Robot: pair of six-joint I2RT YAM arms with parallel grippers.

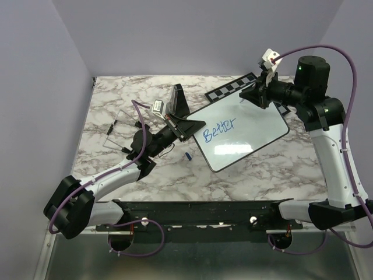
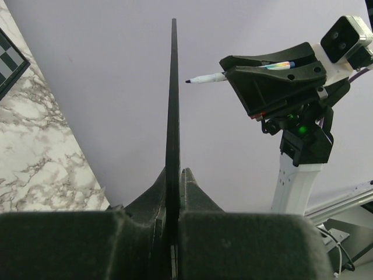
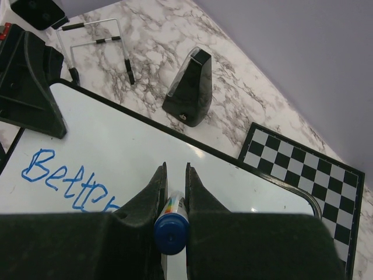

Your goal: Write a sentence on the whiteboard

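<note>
The whiteboard (image 1: pixel 247 131) is held up above the marble table, partly over a checkered chessboard (image 1: pixel 233 87). On it is only the blue word "Better" (image 1: pixel 218 132), also in the right wrist view (image 3: pixel 64 184). My left gripper (image 1: pixel 195 125) is shut on the whiteboard's left edge, seen edge-on as a thin black rim (image 2: pixel 173 116) between the jaws (image 2: pixel 178 172). My right gripper (image 1: pixel 256 92) is shut on a blue-ended marker (image 3: pixel 170 230) and hovers above the board's far corner (image 3: pixel 173 169). The marker's tip (image 2: pixel 201 79) points left, toward the board.
A black wedge-shaped object (image 1: pixel 178 100) stands behind the left gripper, also in the right wrist view (image 3: pixel 189 87). A wire stand (image 1: pixel 116 131) lies at the left. A small blue cap (image 1: pixel 189 156) lies near the board's near-left edge.
</note>
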